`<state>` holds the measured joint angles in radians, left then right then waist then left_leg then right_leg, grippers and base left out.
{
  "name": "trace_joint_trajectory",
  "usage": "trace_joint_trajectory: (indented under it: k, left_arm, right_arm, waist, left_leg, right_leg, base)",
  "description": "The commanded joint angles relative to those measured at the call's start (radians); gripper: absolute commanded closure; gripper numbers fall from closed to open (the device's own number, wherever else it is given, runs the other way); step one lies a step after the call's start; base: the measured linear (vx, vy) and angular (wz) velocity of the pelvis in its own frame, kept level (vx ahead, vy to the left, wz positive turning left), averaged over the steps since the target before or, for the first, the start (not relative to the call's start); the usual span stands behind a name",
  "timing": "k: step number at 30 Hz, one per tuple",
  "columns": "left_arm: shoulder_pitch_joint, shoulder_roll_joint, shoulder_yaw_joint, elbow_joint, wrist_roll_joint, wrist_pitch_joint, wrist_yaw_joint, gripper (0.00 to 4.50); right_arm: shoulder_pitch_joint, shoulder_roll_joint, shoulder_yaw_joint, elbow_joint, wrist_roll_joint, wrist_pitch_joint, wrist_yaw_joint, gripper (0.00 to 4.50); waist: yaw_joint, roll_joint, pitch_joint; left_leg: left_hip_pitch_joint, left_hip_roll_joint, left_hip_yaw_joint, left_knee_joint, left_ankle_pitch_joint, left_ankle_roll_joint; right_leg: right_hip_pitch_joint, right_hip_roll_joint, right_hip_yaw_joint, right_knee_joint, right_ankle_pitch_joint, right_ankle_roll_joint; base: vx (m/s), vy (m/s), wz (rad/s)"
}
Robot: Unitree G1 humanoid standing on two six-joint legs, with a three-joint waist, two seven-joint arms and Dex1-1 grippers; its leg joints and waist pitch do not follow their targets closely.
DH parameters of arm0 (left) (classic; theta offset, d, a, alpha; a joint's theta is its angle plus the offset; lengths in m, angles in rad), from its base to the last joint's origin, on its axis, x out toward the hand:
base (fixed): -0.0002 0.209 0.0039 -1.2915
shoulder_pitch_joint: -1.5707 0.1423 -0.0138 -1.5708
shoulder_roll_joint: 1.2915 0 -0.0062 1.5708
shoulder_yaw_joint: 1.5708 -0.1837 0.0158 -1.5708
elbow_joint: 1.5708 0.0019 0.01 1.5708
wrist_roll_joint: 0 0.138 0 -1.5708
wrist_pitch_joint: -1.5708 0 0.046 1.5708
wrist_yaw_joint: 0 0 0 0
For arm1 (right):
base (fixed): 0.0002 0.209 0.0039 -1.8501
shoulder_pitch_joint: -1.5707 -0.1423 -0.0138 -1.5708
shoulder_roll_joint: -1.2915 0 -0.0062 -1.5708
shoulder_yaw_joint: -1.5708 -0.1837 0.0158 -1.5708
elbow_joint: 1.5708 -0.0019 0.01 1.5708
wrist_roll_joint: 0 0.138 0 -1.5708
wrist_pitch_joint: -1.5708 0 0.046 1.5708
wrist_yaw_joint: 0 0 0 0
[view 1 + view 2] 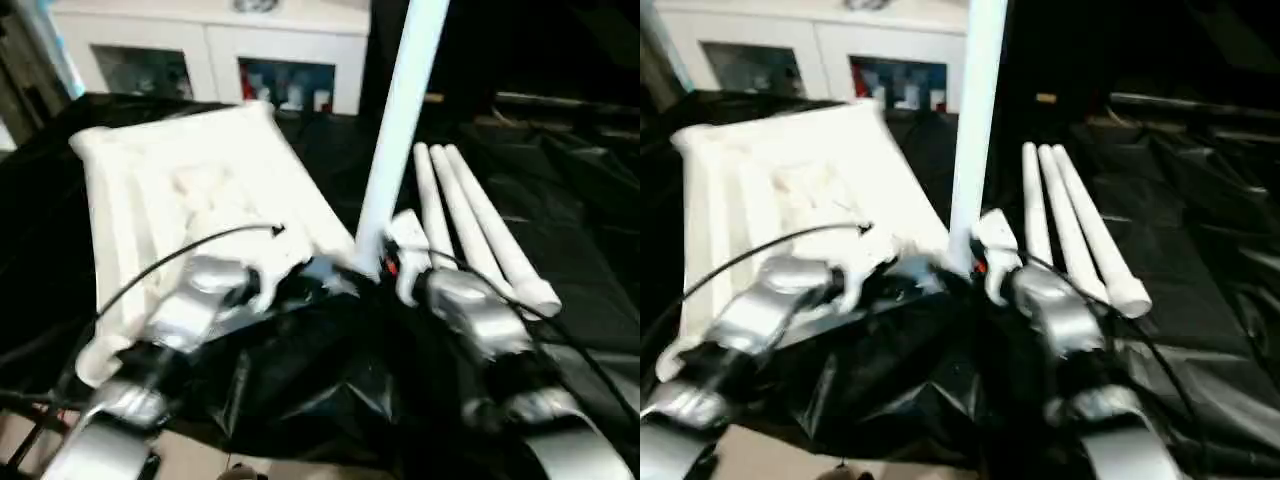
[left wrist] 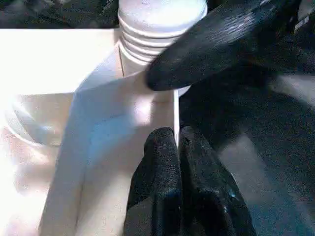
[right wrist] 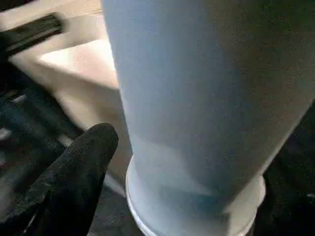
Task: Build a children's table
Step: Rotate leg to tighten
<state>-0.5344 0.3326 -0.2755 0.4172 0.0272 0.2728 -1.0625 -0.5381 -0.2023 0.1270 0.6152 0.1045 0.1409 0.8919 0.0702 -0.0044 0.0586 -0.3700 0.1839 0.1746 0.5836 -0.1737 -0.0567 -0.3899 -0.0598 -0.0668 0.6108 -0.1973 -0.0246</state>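
The children's table top (image 1: 190, 190) lies underside up on the black sheet, to the left. One white leg (image 1: 400, 120) stands upright at its near right corner, and the ribbed thread of its end (image 2: 157, 29) shows above the corner rim. Three more legs (image 1: 470, 230) lie side by side on the right. My left gripper (image 2: 177, 147) is shut on the top's edge wall just short of that corner. My right gripper (image 1: 375, 262) stands open around the upright leg's base, with one finger (image 3: 83, 167) beside the leg.
A white cabinet with glass doors (image 1: 210, 50) stands behind the table top. The black sheet (image 1: 560, 200) covers the work surface, and its folds rise at the far right. A thin black cable (image 1: 170, 255) arcs over my left forearm.
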Motion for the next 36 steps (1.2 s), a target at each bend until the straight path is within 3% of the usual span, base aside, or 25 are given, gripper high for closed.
trace_joint_trajectory:
  k: [1,6,11,22,26,27,29,30,34,36]
  left_arm:
    - [0.007,-0.002,-0.044,-0.063,-0.048,-0.045,-0.087,4.5]
    - [0.027,0.054,-0.046,-0.08,-0.051,-0.055,-0.152,4.5]
    - [0.038,0.074,-0.042,-0.104,-0.071,-0.044,-0.187,4.5]
    - [0.047,0.077,-0.047,-0.115,-0.07,-0.038,-0.182,4.5]
    - [0.028,0.047,-0.028,-0.089,-0.06,-0.021,-0.116,4.5]
    - [0.006,0.017,-0.014,-0.06,-0.047,-0.01,-0.055,4.5]
    - [-0.006,0.002,-0.007,-0.046,-0.043,-0.005,-0.026,4.5]
    - [-0.02,-0.016,0.002,-0.031,-0.039,0.009,0.01,4.5]
    - [-0.09,-0.094,0.038,0.031,-0.003,0.086,0.204,4.5]
    - [-0.109,-0.121,0.06,0.041,0.0,0.126,0.272,4.5]
  right_arm:
    - [0.019,-0.021,0.053,-0.062,0.022,0.018,0.127,0.49]
    - [0.057,-0.115,0.081,-0.165,0.07,0.062,0.289,0.49]
    - [0.071,-0.139,0.086,-0.205,0.092,0.1,0.351,0.49]
    - [0.083,-0.118,0.1,-0.214,0.081,0.135,0.318,1.44]
    - [0.091,-0.084,0.098,-0.19,0.059,0.113,0.247,1.71]
    - [0.082,-0.039,0.08,-0.142,0.038,0.095,0.147,1.73]
    - [0.073,-0.016,0.069,-0.114,0.029,0.085,0.095,1.75]
    - [0.06,0.013,0.055,-0.078,0.018,0.08,0.026,1.77]
    - [-0.013,0.141,-0.014,0.065,0.008,0.093,-0.266,1.78]
    - [-0.027,0.171,-0.03,0.087,0.011,0.086,-0.324,1.78]
  waist:
    - [0.008,0.001,-0.065]
    - [0.025,-0.003,-0.063]
    - [0.034,-0.007,-0.063]
    - [0.038,-0.004,-0.065]
    - [0.035,-0.005,-0.063]
    - [0.033,0.0,-0.062]
    - [0.027,-0.004,-0.059]
    - [0.028,0.001,-0.062]
    - [0.009,0.003,-0.061]
    - [0.013,0.003,-0.064]
  left_leg:
    - [0.012,0.055,-0.014,-0.066,-0.181,0.063]
    - [0.017,0.056,-0.013,-0.067,-0.194,0.055]
    - [0.015,0.058,-0.013,-0.068,-0.188,0.05]
    - [0.015,0.055,-0.014,-0.066,-0.176,0.04]
    - [0.016,0.054,-0.014,-0.067,-0.195,0.028]
    - [0.017,0.053,-0.014,-0.068,-0.205,0.018]
    - [0.018,0.05,-0.017,-0.071,-0.231,0.002]
    - [0.021,0.051,-0.018,-0.071,-0.232,-0.004]
    - [0.022,0.049,-0.018,-0.072,-0.248,-0.022]
    - [0.024,0.049,-0.018,-0.069,-0.235,-0.022]
  right_leg:
    - [0.05,-0.09,0.053,-0.068,-0.131,-0.232]
    - [0.045,-0.09,0.054,-0.071,-0.178,-0.219]
    - [0.044,-0.092,0.054,-0.07,-0.185,-0.216]
    - [0.043,-0.092,0.053,-0.07,-0.181,-0.214]
    - [0.042,-0.092,0.054,-0.074,-0.213,-0.206]
    - [0.04,-0.093,0.055,-0.076,-0.238,-0.198]
    - [0.04,-0.095,0.054,-0.083,-0.29,-0.187]
    - [0.04,-0.096,0.054,-0.082,-0.298,-0.185]
    - [0.035,-0.093,0.055,-0.084,-0.307,-0.186]
    - [0.036,-0.094,0.055,-0.083,-0.288,-0.187]
  base:
    - [0.0,0.0,0.0]
    - [0.0,0.0,0.0]
    - [0.0,0.0,0.0]
    - [0.0,0.0,0.0]
    - [0.0,0.0,0.0]
    - [0.0,0.0,0.0]
    - [0.0,0.0,0.0]
    - [0.0,0.0,0.0]
    - [0.0,0.0,0.0]
    - [0.0,0.0,0.0]
